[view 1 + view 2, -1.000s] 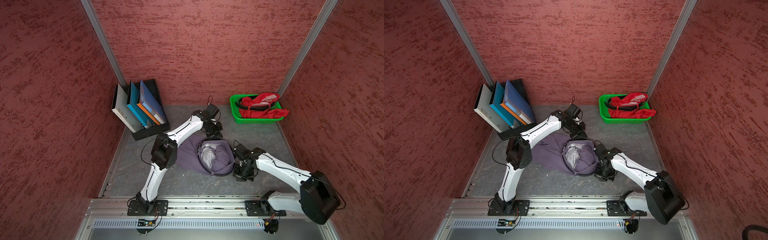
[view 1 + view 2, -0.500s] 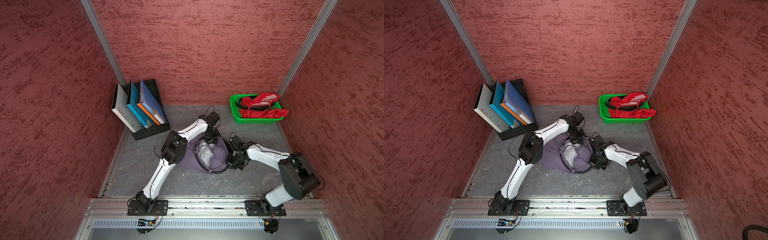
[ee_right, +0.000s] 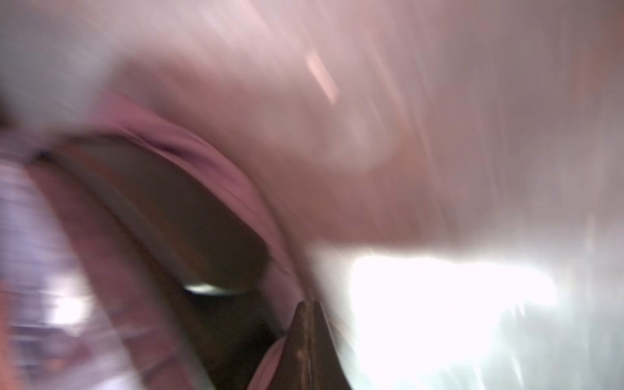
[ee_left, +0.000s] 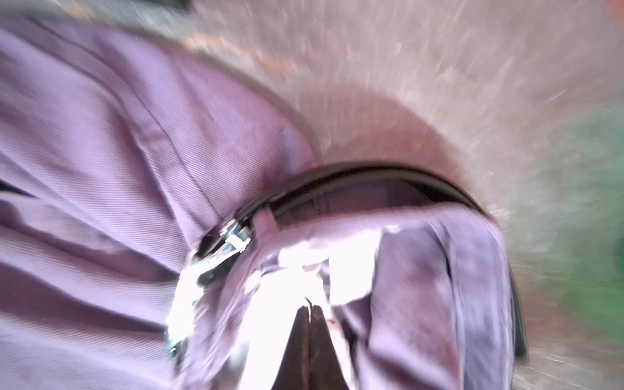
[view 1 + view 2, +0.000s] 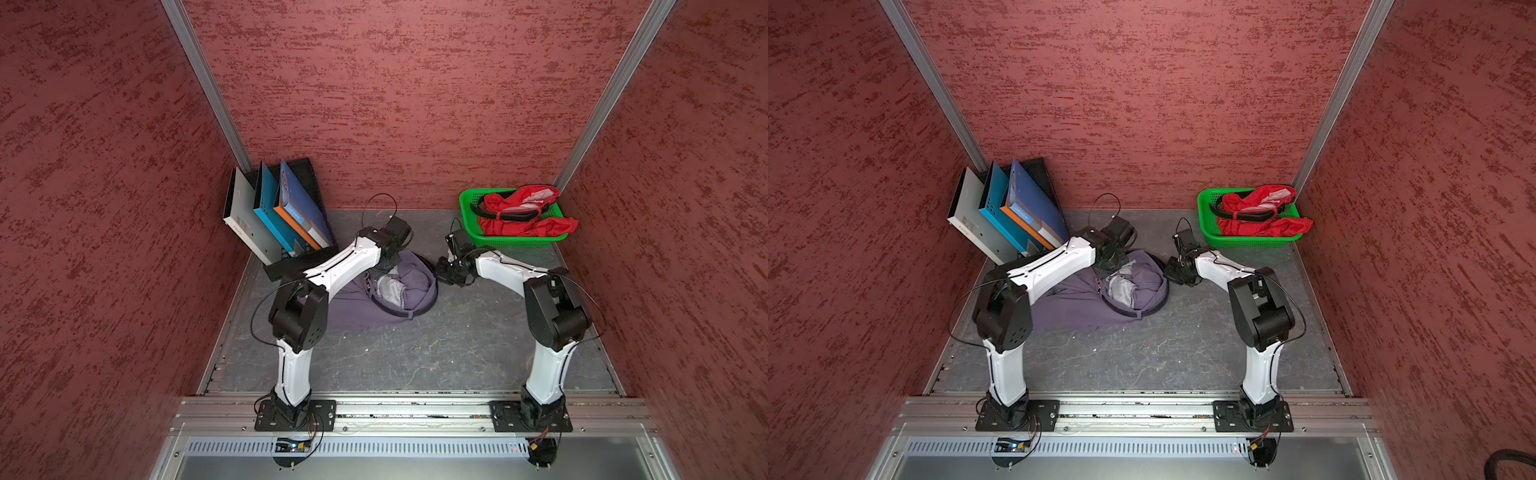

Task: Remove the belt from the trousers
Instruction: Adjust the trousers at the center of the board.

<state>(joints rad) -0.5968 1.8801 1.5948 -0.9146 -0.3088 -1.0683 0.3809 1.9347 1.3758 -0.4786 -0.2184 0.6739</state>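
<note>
The greyish-purple trousers [image 5: 357,307] [image 5: 1067,303] lie bunched on the grey floor, with the pale-lined waistband facing right. The black belt [image 5: 433,297] [image 5: 1165,297] loops around the waistband. Its silver buckle [image 4: 231,238] shows beside the strap [image 4: 371,172] in the left wrist view. My left gripper [image 5: 380,272] [image 4: 309,309] is shut, with its tips over the pale lining and nothing visibly between them. My right gripper [image 5: 446,274] [image 3: 309,304] is shut just right of the waistband, next to the blurred dark strap [image 3: 169,209].
A green basket [image 5: 515,243] at the back right holds red trousers [image 5: 519,208] with their own black belt. A black rack of binders [image 5: 282,212] leans at the back left. Red walls close in three sides.
Both arms swung in fast. The right gripper went from the front right of the waistband to its far right side. The trousers bunched up and shifted back and left.
</note>
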